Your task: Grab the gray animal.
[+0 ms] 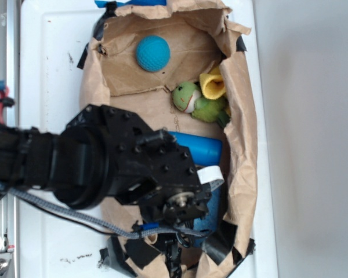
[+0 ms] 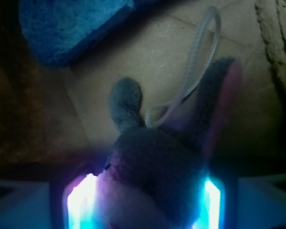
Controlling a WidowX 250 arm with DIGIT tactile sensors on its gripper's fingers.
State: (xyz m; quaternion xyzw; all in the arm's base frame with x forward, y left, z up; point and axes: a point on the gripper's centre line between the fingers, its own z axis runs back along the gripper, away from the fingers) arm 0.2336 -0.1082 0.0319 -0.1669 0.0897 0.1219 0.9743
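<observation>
While the black arm [image 1: 122,165] fills the left and middle of the exterior view, its gripper [image 2: 145,202] sits low in the paper-lined bin [image 1: 243,145], and the wrist view shows the gray bunny [image 2: 152,167] lying between the two glowing fingers [image 2: 78,202], ears pointing away. Whether they pinch it, I cannot tell. The grasp looks under way; next would be lifting. A green frog [image 1: 194,101] lies farther right.
</observation>
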